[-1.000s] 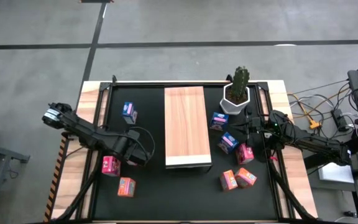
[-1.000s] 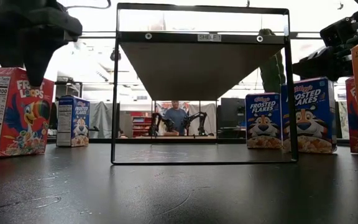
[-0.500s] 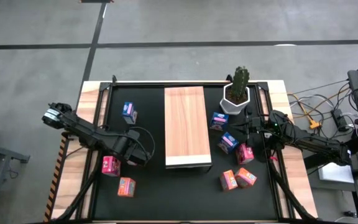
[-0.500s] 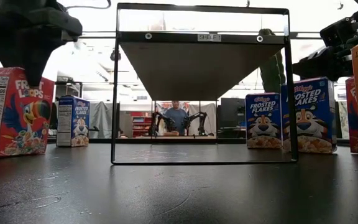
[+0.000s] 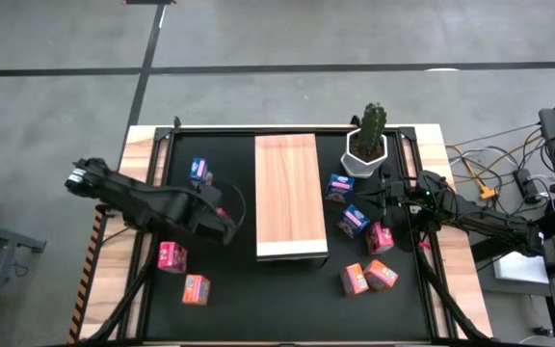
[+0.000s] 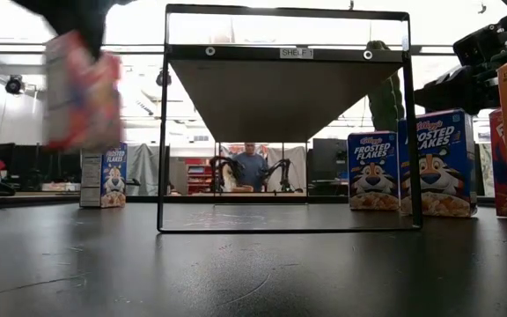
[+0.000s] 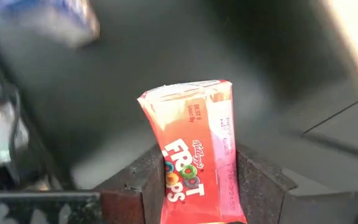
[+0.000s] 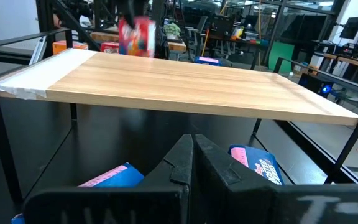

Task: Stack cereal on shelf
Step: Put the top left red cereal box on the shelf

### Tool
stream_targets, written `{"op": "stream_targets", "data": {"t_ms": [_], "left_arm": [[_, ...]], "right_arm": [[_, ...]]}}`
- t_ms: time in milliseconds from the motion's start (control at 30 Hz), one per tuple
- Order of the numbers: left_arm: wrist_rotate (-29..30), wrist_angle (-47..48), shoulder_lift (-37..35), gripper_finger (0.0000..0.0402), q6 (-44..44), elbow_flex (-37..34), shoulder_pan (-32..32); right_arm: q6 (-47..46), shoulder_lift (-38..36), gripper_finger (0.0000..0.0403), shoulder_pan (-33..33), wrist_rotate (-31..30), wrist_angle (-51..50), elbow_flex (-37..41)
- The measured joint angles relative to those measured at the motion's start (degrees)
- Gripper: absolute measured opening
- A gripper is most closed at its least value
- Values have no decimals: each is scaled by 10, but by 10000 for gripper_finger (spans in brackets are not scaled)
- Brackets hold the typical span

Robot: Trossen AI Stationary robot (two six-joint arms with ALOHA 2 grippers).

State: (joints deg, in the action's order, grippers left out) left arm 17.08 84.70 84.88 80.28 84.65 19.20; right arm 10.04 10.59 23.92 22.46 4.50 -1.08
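Observation:
My left gripper (image 5: 222, 216) hangs left of the shelf (image 5: 287, 193), a long wood board on a black frame, and is shut on a red Froot Loops cereal box (image 7: 194, 149), blurred in the low view (image 6: 82, 92). More cereal boxes stand on the black mat: blue (image 5: 200, 173), pink (image 5: 171, 255) and orange (image 5: 196, 287) on the left, and several on the right (image 5: 353, 220). My right gripper (image 8: 192, 158) waits shut and level over the right-hand boxes, beside the shelf (image 8: 185, 81). My left gripper pinches the red box between its two fingers, one on each of two opposite sides (image 7: 173, 196). The fingers (image 7: 135, 190) come from above, pointing steeply down, at the box's upper end (image 6: 77, 40). The box hangs below them, clear of the mat.
A cactus in a white pot (image 5: 369, 140) stands at the far right of the shelf. The shelf's black frame legs (image 6: 160, 132) rise from the mat. Cables and equipment (image 5: 509, 183) lie off the table's right edge. A person (image 6: 252, 165) sits far behind the table.
My left gripper has gone up and a little toward the shelf, taking the red box with it. The box stood on the mat half a second ago and now hangs clear above it.

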Motion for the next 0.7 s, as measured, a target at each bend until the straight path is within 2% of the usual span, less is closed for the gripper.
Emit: {"op": "stream_targets", "data": {"t_ms": [200,333,533,700], "left_arm": [[68,-4,1,146,-114,138,-52],[96,-9,1,146,-166,189,-81],[110,-37,2,146,-201,194,-118],[114,-148,3,146,-251,163,-145]], "right_arm": [[-9,0,9,0,0,0,0],[-11,0,9,0,0,0,0],[-11,0,9,0,0,0,0],[-11,0,9,0,0,0,0]]}}
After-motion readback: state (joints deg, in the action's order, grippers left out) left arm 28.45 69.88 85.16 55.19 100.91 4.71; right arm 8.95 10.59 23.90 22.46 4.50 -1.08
